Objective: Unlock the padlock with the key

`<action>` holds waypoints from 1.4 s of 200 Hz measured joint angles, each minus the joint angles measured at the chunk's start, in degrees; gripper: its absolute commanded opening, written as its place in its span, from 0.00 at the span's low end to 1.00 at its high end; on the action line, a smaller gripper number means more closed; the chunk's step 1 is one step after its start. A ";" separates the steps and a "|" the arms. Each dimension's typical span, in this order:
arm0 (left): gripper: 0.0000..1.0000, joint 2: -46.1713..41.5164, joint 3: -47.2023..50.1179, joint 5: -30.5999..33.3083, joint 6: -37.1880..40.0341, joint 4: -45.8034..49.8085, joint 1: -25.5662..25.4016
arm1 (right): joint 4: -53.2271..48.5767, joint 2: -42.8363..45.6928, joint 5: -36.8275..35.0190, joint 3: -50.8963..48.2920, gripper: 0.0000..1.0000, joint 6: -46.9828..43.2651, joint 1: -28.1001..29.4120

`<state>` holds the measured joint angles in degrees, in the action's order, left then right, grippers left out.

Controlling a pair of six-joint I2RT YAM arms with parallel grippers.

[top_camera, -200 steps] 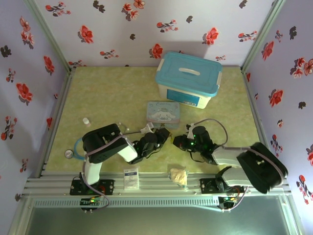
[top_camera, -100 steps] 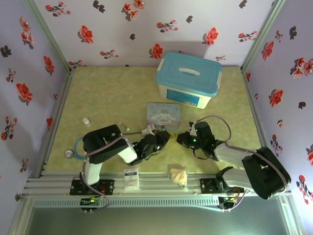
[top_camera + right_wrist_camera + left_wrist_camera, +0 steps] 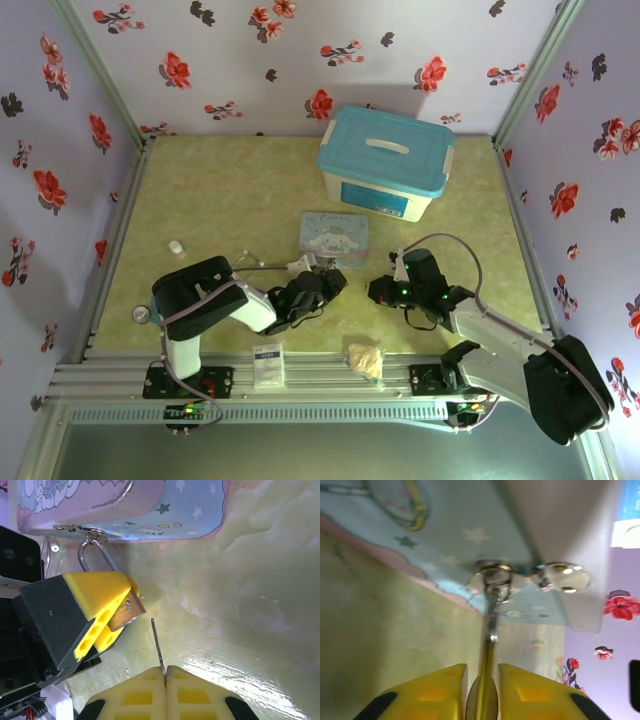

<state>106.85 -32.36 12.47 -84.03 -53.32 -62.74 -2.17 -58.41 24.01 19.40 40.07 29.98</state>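
Left hand [image 3: 482,670]: clamped on the padlock's brass body, low over the bench [image 3: 260,580], just in front of the blue cartoon tin [image 3: 150,510].
Padlock [image 3: 127,612]: tilted between the left fingers [image 3: 95,594], with its silver shackle [image 3: 94,555] hooked through the tin's latch ring. The shackle looks seated in the body, though a finger covers the joint.
Right hand [image 3: 165,672]: pressed shut on the key, facing the left hand across a small gap.
Key [image 3: 157,647]: the thin blade sticks out past the fingertips, with its tip just beside the padlock's lower corner, not touching.
Blue-lidded box [image 3: 385,160]: behind the tin.
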 measured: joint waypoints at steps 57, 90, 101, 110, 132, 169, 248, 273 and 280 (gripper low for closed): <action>0.47 -6.25 4.92 1.03 0.94 2.40 0.00 | -1.70 -0.09 1.92 1.44 0.00 -2.73 0.00; 0.48 -16.00 6.40 4.11 6.32 11.47 -0.07 | -2.03 1.27 5.25 2.89 0.00 -4.44 1.75; 0.45 -20.04 6.40 4.63 9.70 12.35 -0.13 | -1.79 1.81 6.71 3.63 0.00 -4.57 2.51; 0.43 -22.56 6.29 4.46 12.85 12.02 -0.17 | -0.74 1.97 8.07 3.93 0.00 -4.57 2.97; 0.34 -24.96 5.14 1.25 20.57 9.90 -0.22 | 2.75 1.97 11.76 3.96 0.00 -3.43 3.74; 0.38 -24.96 5.70 -4.15 27.39 4.15 -0.50 | 8.46 4.48 15.74 3.96 0.00 -0.42 3.93; 0.14 -24.81 8.66 -9.75 30.88 -6.14 -0.66 | 10.95 6.25 18.34 4.11 0.00 1.53 3.93; 0.00 -24.70 8.76 -10.05 30.60 -7.61 -0.66 | 10.86 6.29 18.43 4.11 0.00 1.57 3.93; 0.00 -24.70 8.76 -10.05 30.62 -8.00 -0.66 | 10.93 6.32 18.40 4.11 0.00 1.55 3.93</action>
<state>82.15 -23.59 2.42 -53.41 -61.32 -63.40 8.75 -52.10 42.41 23.51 41.63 33.91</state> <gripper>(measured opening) 0.035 0.052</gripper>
